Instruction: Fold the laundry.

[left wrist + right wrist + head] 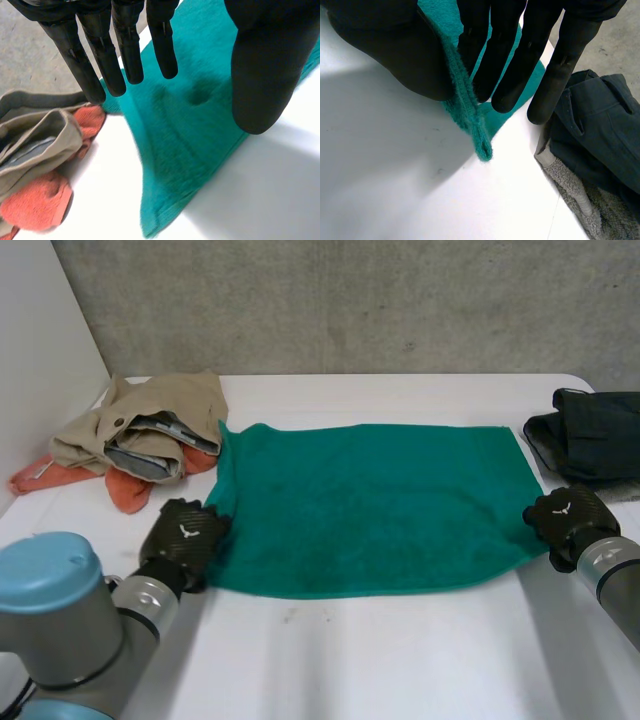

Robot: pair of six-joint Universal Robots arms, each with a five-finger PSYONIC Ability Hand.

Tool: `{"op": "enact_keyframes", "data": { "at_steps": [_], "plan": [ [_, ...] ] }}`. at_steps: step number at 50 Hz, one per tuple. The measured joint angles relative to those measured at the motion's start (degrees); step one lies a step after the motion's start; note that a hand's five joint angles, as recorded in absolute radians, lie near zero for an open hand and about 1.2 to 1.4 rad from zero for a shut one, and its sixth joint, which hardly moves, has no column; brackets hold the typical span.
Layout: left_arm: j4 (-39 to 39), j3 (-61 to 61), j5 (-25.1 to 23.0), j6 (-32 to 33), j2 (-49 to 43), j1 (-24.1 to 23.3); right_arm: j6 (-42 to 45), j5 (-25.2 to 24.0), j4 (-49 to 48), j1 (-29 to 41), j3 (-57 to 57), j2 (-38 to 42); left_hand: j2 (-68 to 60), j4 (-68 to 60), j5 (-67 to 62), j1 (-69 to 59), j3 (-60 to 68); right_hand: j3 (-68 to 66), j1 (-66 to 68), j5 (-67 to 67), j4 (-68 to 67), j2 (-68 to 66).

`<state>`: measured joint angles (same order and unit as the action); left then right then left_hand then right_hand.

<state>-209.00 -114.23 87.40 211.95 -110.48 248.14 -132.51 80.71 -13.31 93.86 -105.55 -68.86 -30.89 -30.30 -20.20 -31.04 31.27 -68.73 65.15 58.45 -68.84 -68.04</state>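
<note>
Grip comes first: we want both near corners of the towel pinched firmly and level before we lift them and carry them to the far edge. It lies flat across the middle of the frame. Our right hand, lower right, pinches its edge between thumb and fingers. Our left hand, lower left, hangs with straight, spread fingers over the edge near the corner, gripping nothing.

light: bright, even, overhead | white table: washed-out glare | green towel: evenly lit
</note>
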Motion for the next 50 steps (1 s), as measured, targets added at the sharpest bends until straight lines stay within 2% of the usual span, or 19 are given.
{"op": "enact_keyframes", "data": {
  "at_steps": [4, 12, 18, 28, 32, 40, 48, 49, 50],
  "plan": [
    [0.2, -0.7, -5.3, 0.0, 0.4, 4.9, -0.6, -0.1, -0.1, -0.1, 0.0, 0.1, 0.3, 0.3, 0.3, 0.0, -0.1, 0.0, 0.0, 0.0, 0.0, 0.0],
    [0.4, -1.0, -19.7, 0.2, -0.2, 15.5, -1.0, -0.1, -0.2, -0.1, -0.1, 0.2, -2.2, -3.1, -3.4, -2.4, 1.8, 0.0, 0.0, 0.0, 0.0, 0.0],
    [0.2, 0.4, -25.6, 0.4, -2.2, 18.1, -0.9, -0.1, -0.3, -0.1, -0.4, 0.2, -5.4, -6.1, -6.2, -5.3, 4.8, 0.0, 0.0, 0.0, 0.0, 0.0],
    [0.3, 3.6, -26.3, 0.4, -6.2, 17.4, -0.9, 0.0, -0.4, -0.2, -0.9, 0.2, -10.8, -11.5, -11.3, -11.1, 10.4, 0.0, 0.0, 0.0, 0.0, 0.0],
    [0.4, 3.8, -26.1, 0.3, -6.9, 16.9, -0.9, 0.2, -0.4, -0.2, -1.0, 0.2, -33.9, -34.5, -34.2, -35.7, 33.3, 0.0, 0.0, 0.0, 0.0, 0.0],
    [4.2, 2.9, -25.8, 0.1, -4.0, 16.3, -0.8, 0.7, 0.1, -0.3, -0.9, -0.5, -37.7, -38.3, -36.1, -36.1, 37.0, 0.0, 0.0, 0.0, 0.0, 0.0],
    [14.2, -0.6, -25.4, 0.0, 6.4, 16.4, -0.1, 0.5, 5.8, -0.4, -0.1, -4.1, -37.7, -38.3, -36.2, -36.1, 37.1, 0.0, 0.0, 0.0, 0.0, 0.0],
    [14.7, -1.5, -25.5, 0.0, 8.1, 16.4, -0.1, 0.3, 7.1, -0.4, 0.1, -4.5, -33.1, -34.5, -33.1, -32.1, 32.5, 0.0, 0.0, 0.0, 0.0, 0.0],
    [15.0, -2.2, -25.6, 0.0, 9.4, 16.4, -0.1, 0.2, 8.0, -0.4, 0.2, -4.8, -23.4, -25.1, -24.4, -21.9, 24.1, 0.0, 0.0, 0.0, 0.0, 0.0]
  ]
}}
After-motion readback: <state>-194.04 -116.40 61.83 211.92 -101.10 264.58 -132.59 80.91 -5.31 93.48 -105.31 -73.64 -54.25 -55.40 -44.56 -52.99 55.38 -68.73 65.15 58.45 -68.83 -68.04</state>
